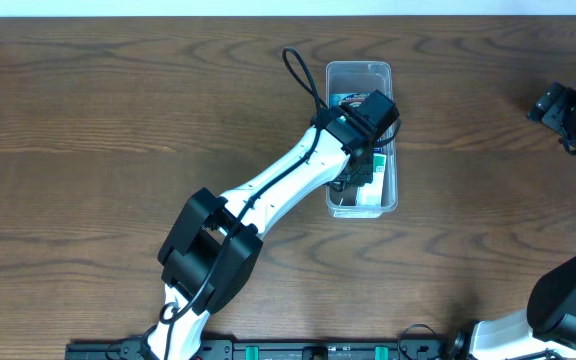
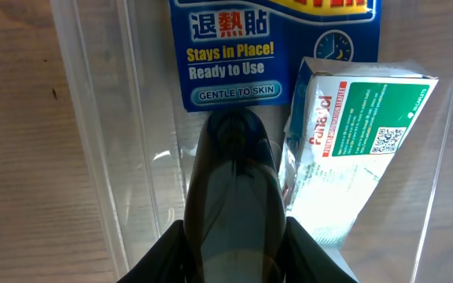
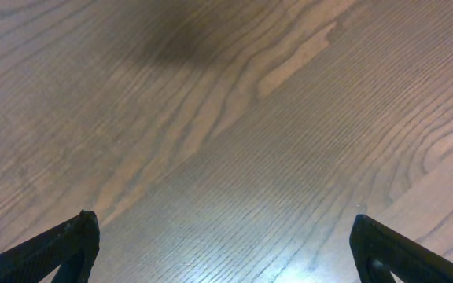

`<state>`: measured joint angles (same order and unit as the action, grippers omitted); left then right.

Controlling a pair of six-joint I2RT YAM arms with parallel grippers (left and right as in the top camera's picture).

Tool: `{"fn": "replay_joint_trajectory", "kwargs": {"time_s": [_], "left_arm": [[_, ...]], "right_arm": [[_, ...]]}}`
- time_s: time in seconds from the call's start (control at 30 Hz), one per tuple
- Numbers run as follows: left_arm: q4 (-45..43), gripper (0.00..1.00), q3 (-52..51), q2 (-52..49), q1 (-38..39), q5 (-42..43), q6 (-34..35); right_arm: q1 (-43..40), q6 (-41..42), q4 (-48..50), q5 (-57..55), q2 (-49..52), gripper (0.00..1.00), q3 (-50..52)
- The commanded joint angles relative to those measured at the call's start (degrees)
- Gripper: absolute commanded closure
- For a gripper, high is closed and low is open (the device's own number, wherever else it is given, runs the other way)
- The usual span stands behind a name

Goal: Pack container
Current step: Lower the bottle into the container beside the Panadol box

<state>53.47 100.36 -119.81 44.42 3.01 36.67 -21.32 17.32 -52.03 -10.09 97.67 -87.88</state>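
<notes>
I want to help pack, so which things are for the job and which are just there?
For the job: container, blue pack and green box inside it, left gripper reaching in.
Just there: right gripper, open above the table.

Dark brown wood-grain table (image 1: 88, 150), soft sheen across its surface, pale strip (image 1: 268, 5) beyond its far edge

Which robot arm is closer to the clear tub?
Left. The left gripper is down inside the container. The right gripper is far off to the container's right, over the table.
</notes>
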Motion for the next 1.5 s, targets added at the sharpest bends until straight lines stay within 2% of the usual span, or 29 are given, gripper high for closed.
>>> {"fn": "replay_joint_trajectory", "kwargs": {"time_s": [0.0,1.0,1.03,1.07,1.1,1.47], "left_arm": [[0.4,0.69,1.1,-0.4,0.2,2.4,0.7],[0.7,0.69,1.0,-2.4,0.3,0.5,0.7],[0.7,0.68,1.0,-2.4,0.3,0.5,0.7],[0.6,0.59,1.0,-2.4,0.3,0.4,0.7],[0.5,0.56,1.0,-2.4,0.3,0.5,0.7],[-0.3,0.56,1.0,-2.4,0.3,0.4,0.7]], "right_arm": [[-0.4,-0.7,-0.1,-0.4,0.5,0.01,0.3],[-0.4,-0.7,-0.1,-0.4,0.5,0.01,0.3],[-0.4,-0.7,-0.1,-0.4,0.5,0.01,0.3],[-0.4,-0.7,-0.1,-0.4,0.5,0.01,0.3],[-0.4,-0.7,-0.1,-0.4,0.5,0.01,0.3],[-0.4,-0.7,-0.1,-0.4,0.5,0.01,0.3]]}}
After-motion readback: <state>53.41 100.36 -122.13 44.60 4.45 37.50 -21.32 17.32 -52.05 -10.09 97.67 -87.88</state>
